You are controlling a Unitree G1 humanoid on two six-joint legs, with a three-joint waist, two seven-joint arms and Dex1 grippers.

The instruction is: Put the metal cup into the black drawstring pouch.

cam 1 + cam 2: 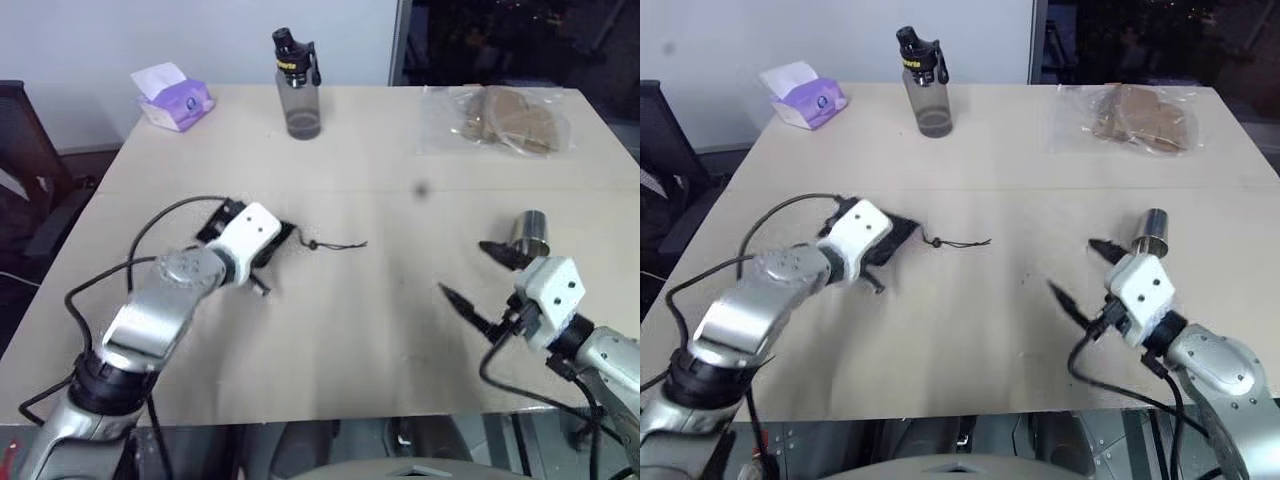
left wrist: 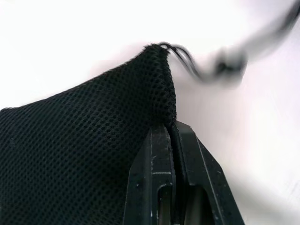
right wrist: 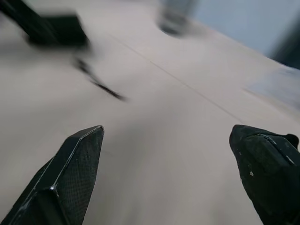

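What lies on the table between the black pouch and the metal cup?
Only the pouch's thin cord, beside the black drawstring pouch; the rest toward the metal cup is bare table, in the left eye view.

Pouch (image 2: 84, 140): matt black open-mesh cloth. Cup (image 1: 529, 232), right of frame: shiny bare metal. Table (image 1: 360, 330): smooth, matt, pale wood-look top. Bag (image 1: 500, 120), upper right: clear glossy plastic. Bottle (image 1: 298, 95): translucent grey plastic.
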